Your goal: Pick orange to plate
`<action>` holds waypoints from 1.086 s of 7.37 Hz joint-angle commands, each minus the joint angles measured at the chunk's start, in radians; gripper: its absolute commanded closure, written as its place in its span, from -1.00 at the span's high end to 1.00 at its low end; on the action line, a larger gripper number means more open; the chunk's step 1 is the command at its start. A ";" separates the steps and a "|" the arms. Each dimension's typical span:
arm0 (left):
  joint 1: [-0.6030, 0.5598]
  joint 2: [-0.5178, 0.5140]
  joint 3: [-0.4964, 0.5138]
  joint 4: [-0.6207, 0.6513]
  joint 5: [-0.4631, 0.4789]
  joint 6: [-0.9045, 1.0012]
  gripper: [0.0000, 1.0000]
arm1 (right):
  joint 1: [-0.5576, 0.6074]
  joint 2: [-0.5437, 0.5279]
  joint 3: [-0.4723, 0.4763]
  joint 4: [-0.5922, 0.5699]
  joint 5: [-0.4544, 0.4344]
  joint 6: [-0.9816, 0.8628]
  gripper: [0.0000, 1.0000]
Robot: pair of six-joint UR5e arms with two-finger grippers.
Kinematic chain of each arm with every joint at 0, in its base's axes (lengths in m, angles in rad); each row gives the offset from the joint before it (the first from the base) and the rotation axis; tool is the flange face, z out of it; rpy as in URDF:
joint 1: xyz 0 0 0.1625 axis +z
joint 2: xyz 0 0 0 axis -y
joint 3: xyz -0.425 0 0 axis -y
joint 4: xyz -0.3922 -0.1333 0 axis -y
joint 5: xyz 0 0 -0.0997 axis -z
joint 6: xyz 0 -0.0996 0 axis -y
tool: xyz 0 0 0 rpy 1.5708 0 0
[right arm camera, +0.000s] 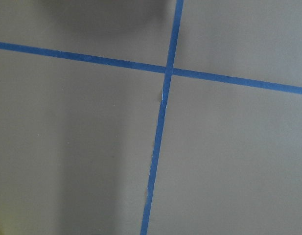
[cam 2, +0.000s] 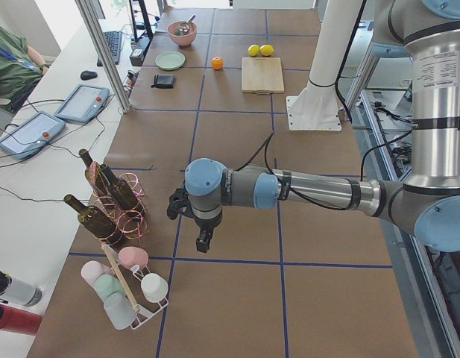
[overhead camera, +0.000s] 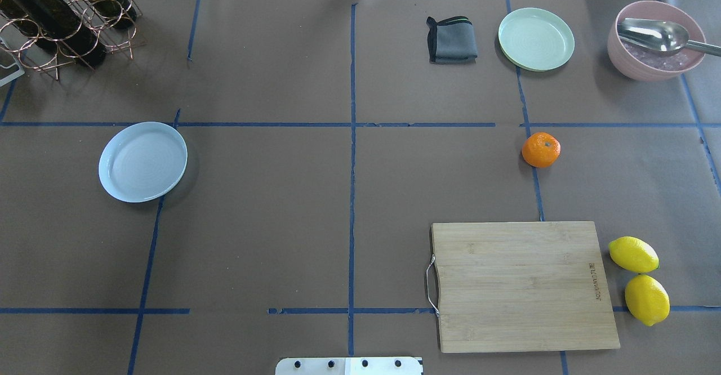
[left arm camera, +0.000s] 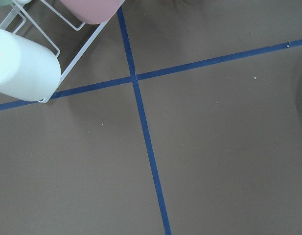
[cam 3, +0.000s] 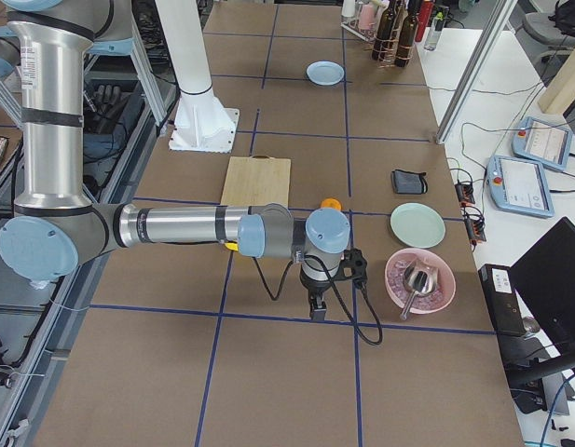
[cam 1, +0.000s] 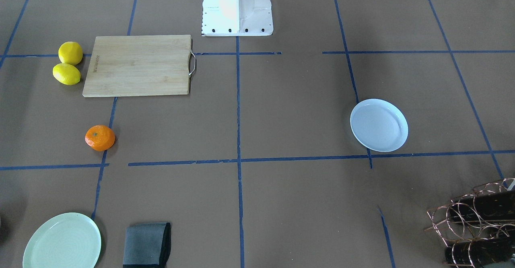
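The orange (overhead camera: 541, 150) rests on the brown table on my right side, on a blue tape line beyond the cutting board; the front view shows the orange (cam 1: 99, 138) too. The bluish white plate (overhead camera: 143, 161) lies empty on my left side, and the plate (cam 1: 379, 125) is far from the fruit. Neither gripper appears in the overhead or front view. My left gripper (cam 2: 203, 242) hangs over the table's left end near the bottle rack. My right gripper (cam 3: 316, 307) hangs over the right end beside the pink bowl. I cannot tell whether either is open or shut.
A wooden cutting board (overhead camera: 521, 285) lies near the base, with two lemons (overhead camera: 633, 254) to its right. A pale green plate (overhead camera: 536, 39), a grey cloth (overhead camera: 450, 40) and a pink bowl with a spoon (overhead camera: 653, 40) sit at the far right. A copper wine rack (overhead camera: 56, 20) stands far left.
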 commanded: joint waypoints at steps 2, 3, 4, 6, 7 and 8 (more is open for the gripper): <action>0.000 -0.001 -0.001 0.000 0.020 0.000 1.00 | 0.000 0.000 0.000 0.000 0.002 0.006 1.00; -0.002 0.000 -0.002 0.000 0.018 -0.002 1.00 | 0.000 0.006 0.003 0.002 0.003 0.008 1.00; 0.000 -0.001 0.007 -0.003 0.024 0.005 1.00 | -0.002 0.009 0.040 0.002 0.003 0.014 1.00; 0.000 -0.026 -0.025 -0.052 0.077 0.003 1.00 | -0.002 0.031 0.086 0.064 -0.003 0.023 1.00; 0.000 -0.078 -0.009 -0.064 0.077 0.009 1.00 | -0.002 0.032 0.078 0.084 0.002 0.067 1.00; 0.000 -0.083 -0.013 -0.089 0.072 0.006 1.00 | -0.002 0.028 0.081 0.118 0.005 0.075 1.00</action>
